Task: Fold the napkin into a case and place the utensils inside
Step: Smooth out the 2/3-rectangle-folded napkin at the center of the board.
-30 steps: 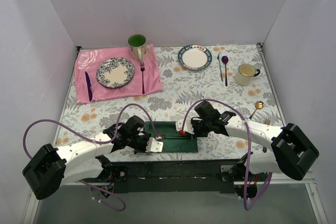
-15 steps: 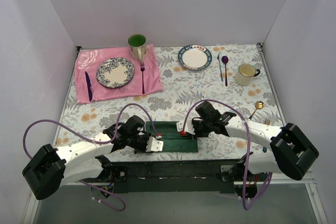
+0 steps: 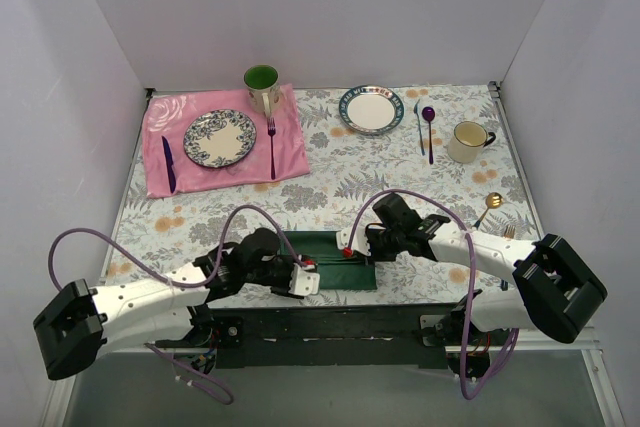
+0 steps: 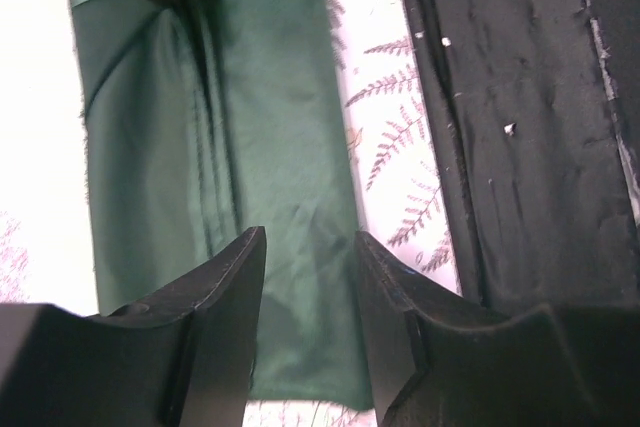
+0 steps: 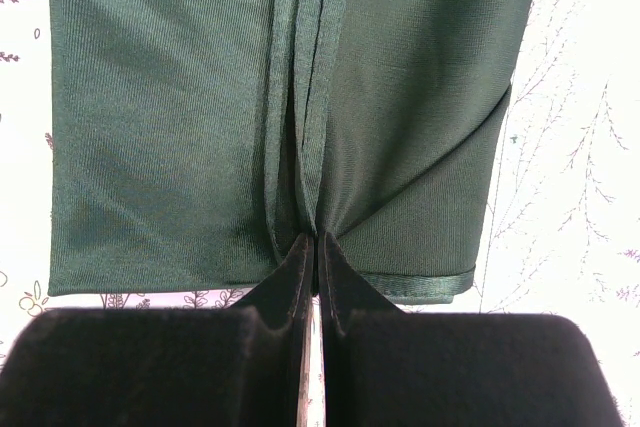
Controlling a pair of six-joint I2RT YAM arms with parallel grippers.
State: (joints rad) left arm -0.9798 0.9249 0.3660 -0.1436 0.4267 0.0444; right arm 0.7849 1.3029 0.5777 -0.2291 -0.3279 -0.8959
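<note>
Though your top view hides it, wrist cameras show right gripper (image 5: 316, 243) clamping the napkin (image 5: 160, 117), left gripper (image 4: 310, 247) parted.

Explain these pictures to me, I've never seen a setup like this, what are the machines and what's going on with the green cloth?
These are two robot arms, the left arm and the right arm, bolted at the table edge. The wide picture looks down from above and behind; the close-ups come from wrist cameras. The right gripper is shut, pinching the folded green napkin. The left gripper is open over it, holding nothing. Farther back lies a pink cloth with a plate on it.
</note>
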